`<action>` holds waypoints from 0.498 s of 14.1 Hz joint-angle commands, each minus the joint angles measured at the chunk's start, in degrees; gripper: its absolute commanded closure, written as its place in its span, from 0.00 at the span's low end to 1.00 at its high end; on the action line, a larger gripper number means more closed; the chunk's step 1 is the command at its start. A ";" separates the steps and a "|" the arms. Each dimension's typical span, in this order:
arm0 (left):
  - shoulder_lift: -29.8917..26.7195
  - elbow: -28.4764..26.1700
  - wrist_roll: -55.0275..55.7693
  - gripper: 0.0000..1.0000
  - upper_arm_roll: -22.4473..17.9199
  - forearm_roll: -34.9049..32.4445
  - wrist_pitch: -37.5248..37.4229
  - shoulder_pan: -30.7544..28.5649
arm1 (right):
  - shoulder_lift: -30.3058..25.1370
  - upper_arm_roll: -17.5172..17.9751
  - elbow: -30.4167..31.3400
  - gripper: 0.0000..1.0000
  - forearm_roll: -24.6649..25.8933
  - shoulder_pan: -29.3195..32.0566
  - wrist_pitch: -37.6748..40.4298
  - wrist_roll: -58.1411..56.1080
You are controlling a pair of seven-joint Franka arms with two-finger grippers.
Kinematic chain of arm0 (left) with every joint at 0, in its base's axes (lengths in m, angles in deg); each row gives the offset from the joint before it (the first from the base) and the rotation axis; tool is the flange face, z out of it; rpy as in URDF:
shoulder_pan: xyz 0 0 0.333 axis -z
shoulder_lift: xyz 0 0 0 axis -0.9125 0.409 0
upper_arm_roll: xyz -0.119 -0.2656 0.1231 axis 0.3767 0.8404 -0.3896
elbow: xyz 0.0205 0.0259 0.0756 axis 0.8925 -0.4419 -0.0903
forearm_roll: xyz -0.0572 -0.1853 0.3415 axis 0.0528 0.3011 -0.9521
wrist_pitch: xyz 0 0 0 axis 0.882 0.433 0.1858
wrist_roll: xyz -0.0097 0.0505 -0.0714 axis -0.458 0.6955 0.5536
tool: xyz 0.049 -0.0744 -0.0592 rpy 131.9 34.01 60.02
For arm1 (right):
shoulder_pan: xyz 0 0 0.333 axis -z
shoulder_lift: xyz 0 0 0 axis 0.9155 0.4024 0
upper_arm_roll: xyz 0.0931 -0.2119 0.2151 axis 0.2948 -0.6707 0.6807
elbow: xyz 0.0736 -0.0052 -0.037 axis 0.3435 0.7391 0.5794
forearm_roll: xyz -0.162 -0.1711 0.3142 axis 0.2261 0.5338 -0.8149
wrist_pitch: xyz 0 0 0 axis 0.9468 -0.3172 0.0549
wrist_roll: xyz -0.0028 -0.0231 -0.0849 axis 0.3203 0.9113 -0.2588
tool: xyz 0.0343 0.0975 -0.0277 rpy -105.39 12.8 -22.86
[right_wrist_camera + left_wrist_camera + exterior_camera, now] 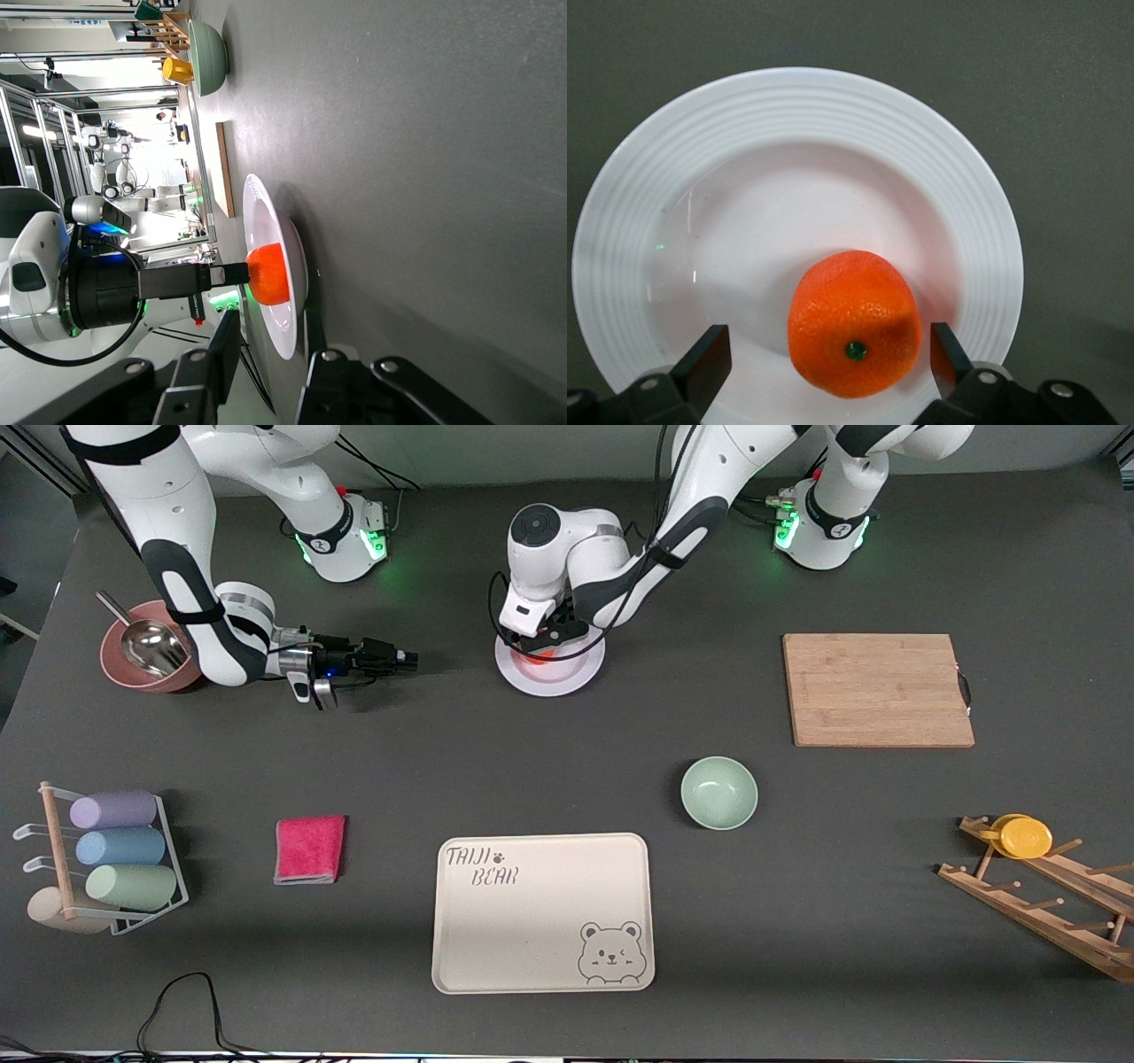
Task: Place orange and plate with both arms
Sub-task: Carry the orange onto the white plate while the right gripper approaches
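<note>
Jaws of the left gripper [828, 359] are standing apart around the orange [855, 323] on the plate [797, 115]; the right gripper [403, 659] jaws are standing slightly apart, holding nothing, low over the tabletop [567, 779].

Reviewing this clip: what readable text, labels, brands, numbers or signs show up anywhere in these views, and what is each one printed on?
"TAIJI BEAR", with a small paw print after the first word: on the cream rectangular bear tray, which also carries a winking bear drawing in one corner.
Small dark marks on the white robot arm bases by the green lights: too small to read.
Nothing else readable in the front or wrist views.

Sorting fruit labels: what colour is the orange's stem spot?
Green, on the orange; clearest in the left wrist view.
</note>
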 commanded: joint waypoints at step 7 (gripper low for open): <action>-9.71 -0.47 -9.42 0.00 5.69 2.87 -12.62 -13.76 | 3.46 0.12 0.01 0.64 -1.95 -2.59 0.93 -4.21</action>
